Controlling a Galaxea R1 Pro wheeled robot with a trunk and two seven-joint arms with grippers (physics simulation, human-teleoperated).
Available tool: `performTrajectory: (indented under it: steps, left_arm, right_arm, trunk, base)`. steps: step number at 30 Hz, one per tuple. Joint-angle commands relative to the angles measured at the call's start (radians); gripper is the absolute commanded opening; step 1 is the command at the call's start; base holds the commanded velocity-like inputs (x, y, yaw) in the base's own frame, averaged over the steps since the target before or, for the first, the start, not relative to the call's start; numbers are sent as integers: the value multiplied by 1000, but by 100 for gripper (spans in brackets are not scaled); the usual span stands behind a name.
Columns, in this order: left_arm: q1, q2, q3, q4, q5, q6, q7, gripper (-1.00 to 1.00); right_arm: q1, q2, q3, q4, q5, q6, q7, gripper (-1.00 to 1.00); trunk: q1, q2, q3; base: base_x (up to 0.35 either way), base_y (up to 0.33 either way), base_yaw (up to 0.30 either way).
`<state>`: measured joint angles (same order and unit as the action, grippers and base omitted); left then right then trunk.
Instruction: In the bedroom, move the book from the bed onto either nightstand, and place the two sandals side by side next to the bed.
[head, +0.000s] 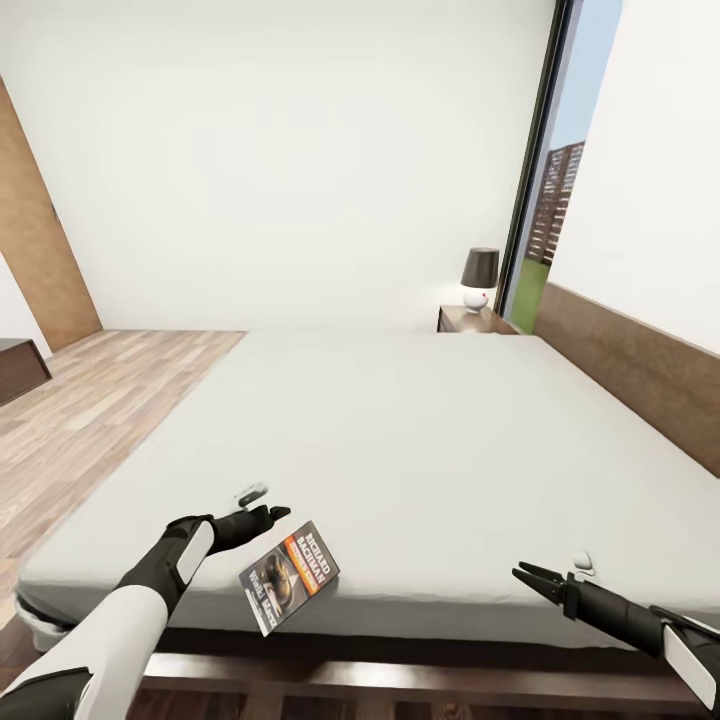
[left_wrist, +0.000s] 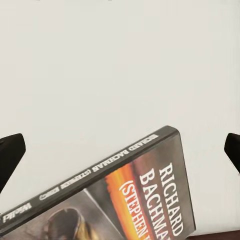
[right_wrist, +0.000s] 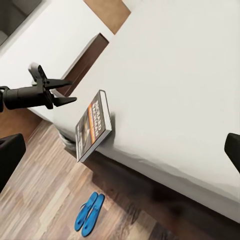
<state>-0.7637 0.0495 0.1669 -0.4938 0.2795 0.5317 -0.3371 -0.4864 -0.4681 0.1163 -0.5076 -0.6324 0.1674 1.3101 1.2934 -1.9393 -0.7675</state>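
Book (head: 289, 577) lies at the near edge of the bed (head: 420, 440), partly overhanging the mattress edge; thick glossy paperback, dark cover, orange band. Left pincer (head: 272, 516) spread, just beside the book, not gripping. Right pincer (head: 527, 577) spread, well apart over the same edge. Two blue sandals (right_wrist: 90, 213) lie side by side on the wood-plank floor (head: 90, 410) below. Nightstand (head: 472, 320) with lamp (head: 479, 279) sits at the far side by the window (head: 560, 180); smooth plain mattress between.

White forearm shells, black wrists — each slim black tool (head: 277, 514) (head: 527, 577) has pointed fingers.
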Motion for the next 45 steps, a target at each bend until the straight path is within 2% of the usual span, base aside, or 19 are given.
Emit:
performTrajectory:
  steps: [1,3,5,6,8,9,10,14,17,20,25,35,45]
  left_arm:
    - [0,1,5,-1,4,8,-12,100]
    - [0,7,6,-1,4,8,-52,100]
    - [0,23,6,-2,4,8,-112,100]
    - [0,38,8,-1,6,7,-171,100]
    - [0,59,14,1,8,6,-244,100]
    - [0,65,17,1,8,5,-261,100]
    - [2,84,26,2,10,3,-326,100]
    - [4,103,39,4,9,3,-457,100]
    - [4,116,44,4,9,3,-504,100]
    - [4,126,47,4,9,4,-515,100]
    - [5,128,48,5,9,4,-517,100]
    - [5,128,48,6,9,4,-516,100]
    - [5,127,48,6,9,4,-514,100]
  right_arm:
    - [-1,-1,6,1,-10,11,1,100]
    - [-1,-1,6,3,-10,11,1,100]
    - [-1,-1,6,4,-10,11,1,100]
    - [-1,-1,6,4,-10,11,1,100]
    - [-1,-1,6,4,-10,11,1,100]
    - [-1,-1,6,4,-10,11,1,100]
    - [0,-1,6,4,-10,11,1,100]
    - [-1,-1,6,4,-10,11,1,100]
    - [-1,-1,6,4,-10,11,1,100]
    - [-1,-1,6,4,-10,11,1,100]
    - [-1,-1,6,4,-10,11,1,100]
    - [-1,-1,6,4,-10,11,1,100]
    - [-1,-1,6,4,-10,11,1,100]
  trunk:
    - [0,0,-1]
    - [0,0,-1]
    - [0,0,-1]
    - [0,0,-1]
    - [0,0,-1]
    - [0,0,-1]
    - [0,0,-1]
    - [0,0,-1]
    - [-4,7,2]
    - [-15,28,12]
    - [-35,63,27]
    - [-35,63,27]
    - [-35,63,27]
  base:
    - [0,0,0]
    - [0,0,0]
    - [0,0,0]
    - [0,0,0]
    - [0,0,0]
    - [0,0,0]
    - [0,0,0]
    - [0,0,0]
    - [0,0,0]
    - [0,0,0]
    - [0,0,0]
    - [-14,0,0]
    - [-277,0,0]
